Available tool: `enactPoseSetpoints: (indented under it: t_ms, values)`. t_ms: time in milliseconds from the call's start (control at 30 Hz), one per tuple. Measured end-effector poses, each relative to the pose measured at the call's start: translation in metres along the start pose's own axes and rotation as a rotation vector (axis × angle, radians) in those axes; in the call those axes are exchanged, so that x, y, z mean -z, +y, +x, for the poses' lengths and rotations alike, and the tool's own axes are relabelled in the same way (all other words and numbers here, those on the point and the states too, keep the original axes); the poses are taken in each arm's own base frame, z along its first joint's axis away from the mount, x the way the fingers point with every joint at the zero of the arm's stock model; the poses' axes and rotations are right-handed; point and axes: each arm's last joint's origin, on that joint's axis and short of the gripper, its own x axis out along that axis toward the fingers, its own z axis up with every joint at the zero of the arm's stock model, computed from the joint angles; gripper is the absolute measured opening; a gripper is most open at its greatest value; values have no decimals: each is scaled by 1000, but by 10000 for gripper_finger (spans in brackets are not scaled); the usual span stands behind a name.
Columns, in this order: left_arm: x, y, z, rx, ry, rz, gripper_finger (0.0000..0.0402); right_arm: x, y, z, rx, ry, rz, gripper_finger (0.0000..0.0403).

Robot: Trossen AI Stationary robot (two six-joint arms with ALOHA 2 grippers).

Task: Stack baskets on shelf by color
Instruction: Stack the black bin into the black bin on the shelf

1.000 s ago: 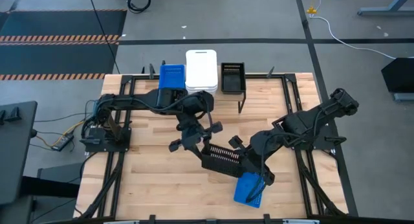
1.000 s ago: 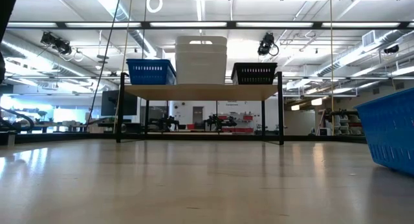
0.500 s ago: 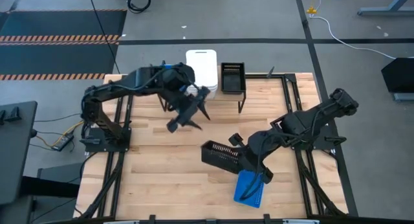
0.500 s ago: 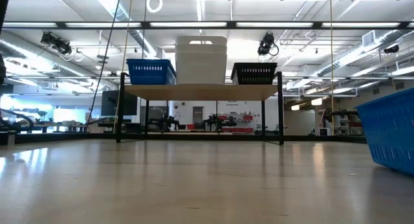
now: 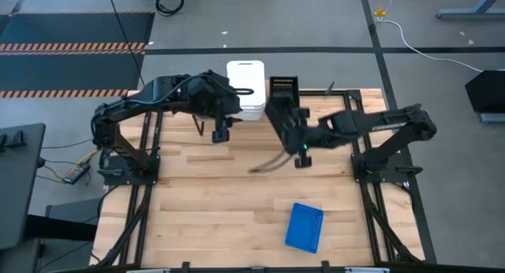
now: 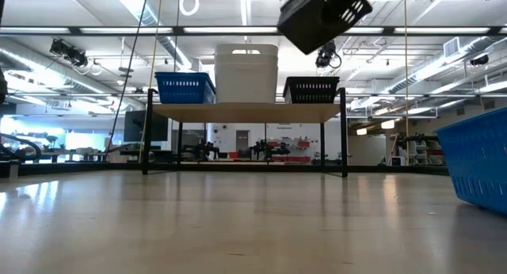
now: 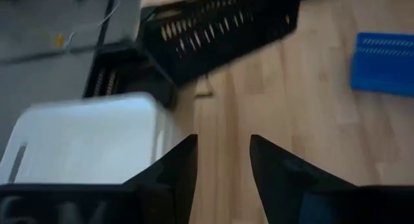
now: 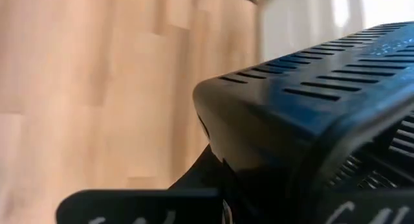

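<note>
Aloft: right gripper [image 5: 302, 156] clamped on the rim of a black basket [image 6: 323, 14], carried tilted, high above the table near the shelf [image 6: 245, 112]. Left gripper [image 5: 221, 133] empty, fingers [image 7: 176, 164] parted, hovering just off the white stack [image 5: 245, 85].

Likely light, stiff moulded plastic; slotted walls, rounded corners, smooth and probably a bit slippery. Best taken by pinching one rim wall.

On shelf plank, light wood on thin black legs: blue basket [image 6: 184, 87], white stack, second black basket [image 6: 312, 89]. Loose blue basket [image 5: 304, 227] on the tabletop, well apart.
</note>
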Motion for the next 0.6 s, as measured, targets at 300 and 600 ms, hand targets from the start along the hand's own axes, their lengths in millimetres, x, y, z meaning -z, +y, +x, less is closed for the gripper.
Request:
enactPoseSetpoints:
  t_ms: [300, 600]
  values:
    - [11, -2, -34, -23, 18, -77, 130, 14, -56, 23, 100, 96, 143, 7]
    - [13, -3, -50, -31, -24, -83, 128, 20, -83, 53, 110, 176, 178, 7]
